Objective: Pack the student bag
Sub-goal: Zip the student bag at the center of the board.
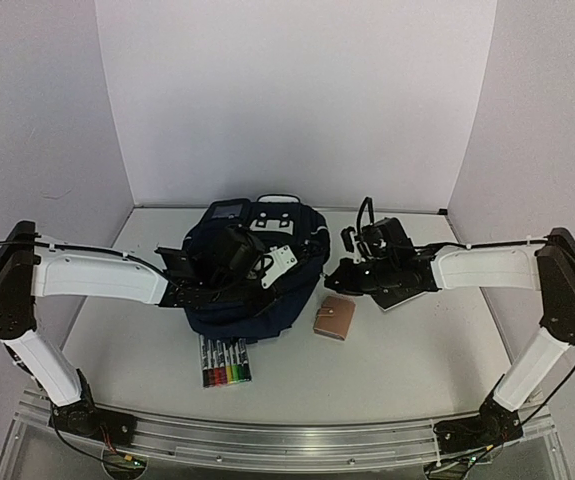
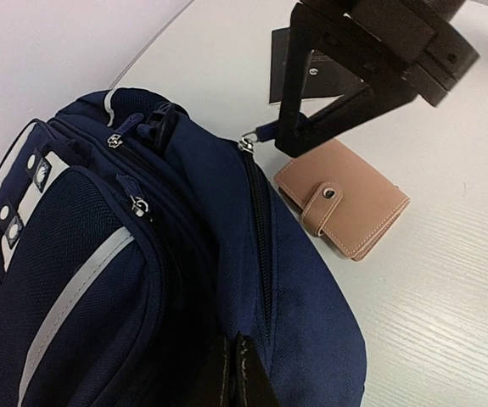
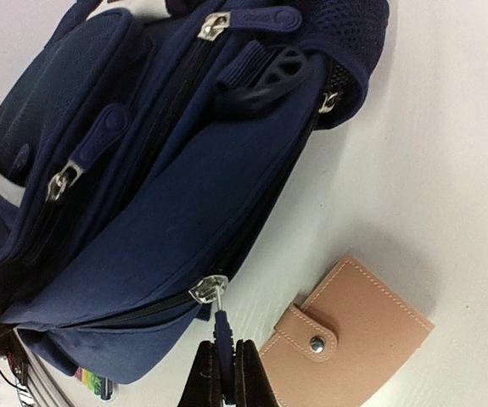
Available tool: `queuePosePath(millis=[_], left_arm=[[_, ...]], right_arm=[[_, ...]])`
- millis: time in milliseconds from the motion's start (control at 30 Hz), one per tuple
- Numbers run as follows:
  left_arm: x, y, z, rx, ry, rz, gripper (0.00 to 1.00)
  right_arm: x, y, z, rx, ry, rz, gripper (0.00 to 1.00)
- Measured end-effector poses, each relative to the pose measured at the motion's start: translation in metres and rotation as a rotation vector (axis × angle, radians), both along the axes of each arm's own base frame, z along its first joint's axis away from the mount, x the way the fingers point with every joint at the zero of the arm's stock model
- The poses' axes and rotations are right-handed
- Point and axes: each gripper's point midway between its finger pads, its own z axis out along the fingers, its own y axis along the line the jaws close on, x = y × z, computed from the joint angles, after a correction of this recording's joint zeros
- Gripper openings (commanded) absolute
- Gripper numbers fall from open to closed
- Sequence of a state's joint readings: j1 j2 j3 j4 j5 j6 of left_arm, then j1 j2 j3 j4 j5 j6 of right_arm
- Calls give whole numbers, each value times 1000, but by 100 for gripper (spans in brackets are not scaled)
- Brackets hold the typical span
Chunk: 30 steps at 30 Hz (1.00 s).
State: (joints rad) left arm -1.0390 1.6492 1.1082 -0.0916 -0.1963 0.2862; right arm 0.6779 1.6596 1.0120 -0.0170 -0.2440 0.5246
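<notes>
Soft and floppy, the bag (image 1: 252,275) sits at the middle of the tabletop (image 1: 417,355), likely best held as here: left gripper (image 2: 235,377) pinching fabric beside the zip (image 2: 257,212), right gripper (image 3: 224,373) clamped on the zip pull (image 3: 221,326).

Wallet (image 1: 334,319) beside student bag (image 1: 257,305), markers (image 1: 225,362) seemingly touching its near side

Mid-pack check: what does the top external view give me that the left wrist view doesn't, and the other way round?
Only the top external view shows the set of markers lying on the table just in front of the student bag. Only the left wrist view shows, close up, the right arm's jaws shut on the zipper pull of the bag's main zipper, and the snap on the wallet's tab. Both show the bag and the tan wallet lying beside it.
</notes>
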Motion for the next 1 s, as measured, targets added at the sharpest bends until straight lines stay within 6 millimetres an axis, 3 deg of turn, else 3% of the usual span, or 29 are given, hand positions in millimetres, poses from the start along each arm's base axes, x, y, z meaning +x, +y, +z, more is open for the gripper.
queuePosePath(millis=[133, 333, 467, 633, 667, 767, 867, 1000], left_arm=[[-3, 8, 7, -21, -3, 12, 0], [-8, 18, 6, -24, 10, 28, 0], [-9, 21, 2, -20, 23, 37, 0], [-6, 24, 2, -30, 36, 55, 1], [-5, 24, 3, -38, 43, 59, 6], [-3, 28, 3, -58, 99, 72, 40], [1, 39, 4, -68, 180, 114, 67], [12, 47, 23, -173, 290, 183, 79]], right_arm=[[22, -4, 3, -13, -24, -9, 0], [59, -11, -17, -62, -32, -18, 0], [62, -8, -25, -82, -30, 21, 0], [68, -6, -20, -103, -58, 51, 1], [68, -6, -19, -106, -64, 57, 6], [71, -9, -18, -118, -77, 56, 43], [90, -34, -13, -153, -116, -17, 68], [108, -65, 6, -166, -158, -101, 85]])
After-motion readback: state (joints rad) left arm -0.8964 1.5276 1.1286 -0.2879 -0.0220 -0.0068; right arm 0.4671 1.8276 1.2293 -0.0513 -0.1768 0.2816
